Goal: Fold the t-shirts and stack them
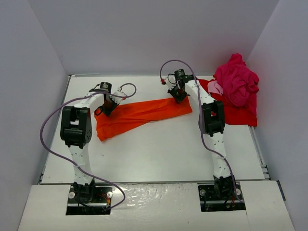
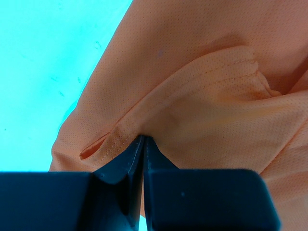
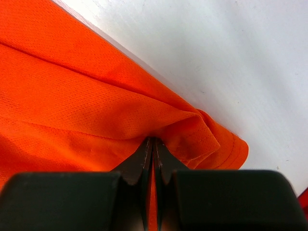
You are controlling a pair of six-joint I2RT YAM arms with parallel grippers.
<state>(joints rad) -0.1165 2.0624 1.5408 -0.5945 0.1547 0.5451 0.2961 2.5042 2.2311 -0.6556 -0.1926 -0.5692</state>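
Since both pairs of jaws are pinched tight on cloth, the left gripper (image 2: 143, 139) biting a stitched hem fold of the orange-red t-shirt (image 1: 139, 115) and the right gripper (image 3: 153, 140) clamped on a doubled-over corner of that same shirt, the coming move turns on the line between the two grips; each arm has one end of the garment, the left at its left end and the right at its right end, both on the far edge; from the fingers the cloth spreads toward the near side of the table (image 1: 159, 154), so the shirt's body lies on the arms' own side of the grips; its long axis runs across the table as a narrow band, slightly slanted, with the left end broader and nearer the bases and the right end farther back; a fold here would likely mean carrying both ends together, keeping that band taut; beyond the right arm, in the far right corner, the magenta-pink t-shirt (image 1: 236, 82) sits heaped on the red t-shirt (image 1: 238, 115), near the right gripper and well apart from the left.
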